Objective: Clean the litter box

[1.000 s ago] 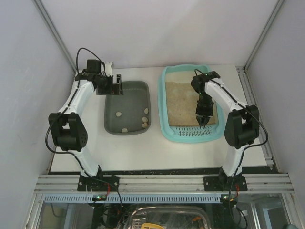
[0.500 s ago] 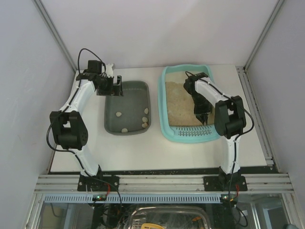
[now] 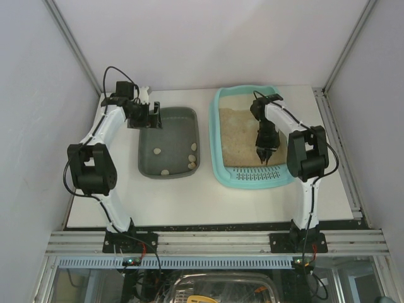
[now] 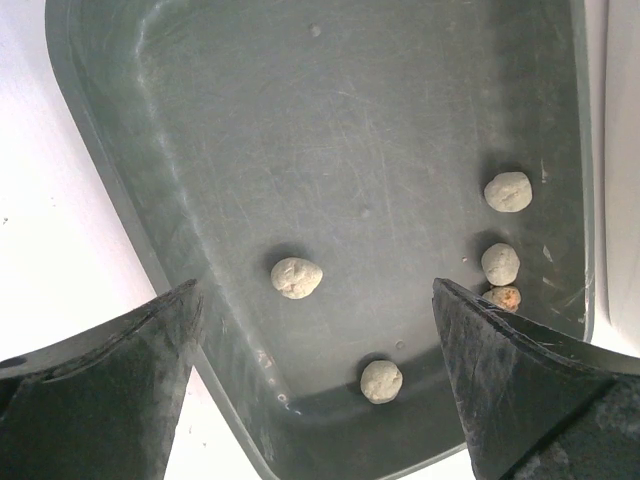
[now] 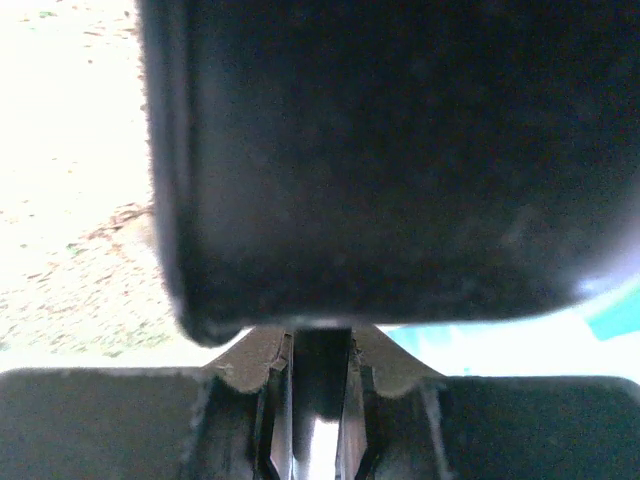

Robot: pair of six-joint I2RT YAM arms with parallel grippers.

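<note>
- Comparing against the view one second back, the right arm's elbow has swung inward from beyond the right rim of the litter box [image 3: 216, 146] to a position above that rim.
- Right gripper [image 3: 264, 156] has shifted only slightly to the left and remains low over the near part of the beige litter [image 3: 238, 136], just far of the slotted end section [image 3: 257, 176].
- Right wrist view is almost wholly blocked by a dark tool held between the fingers. A strip of litter [image 5: 60, 200] shows at the left and a sliver of turquoise at the right. The right fingers are nearly closed.
- Litter box sits on the right half of the white table [image 3: 189, 202], with its slotted end toward the near edge.
- Left arm is essentially unchanged. The left gripper [image 3: 150, 115] hangs over the far-left end of the dark grey tray [image 3: 142, 165].
- Left wrist view shows the left gripper [image 4: 315, 290] with its fingers [image 4: 110, 390] spread wide and holding nothing, looking down into the tray [image 4: 120, 180].
- Five pale clumps [image 4: 297, 277] lie in the tray, and their positions in the overhead view match the earlier frames.
- Tray and litter box lie side by side, apart, and neither has shifted.
</note>
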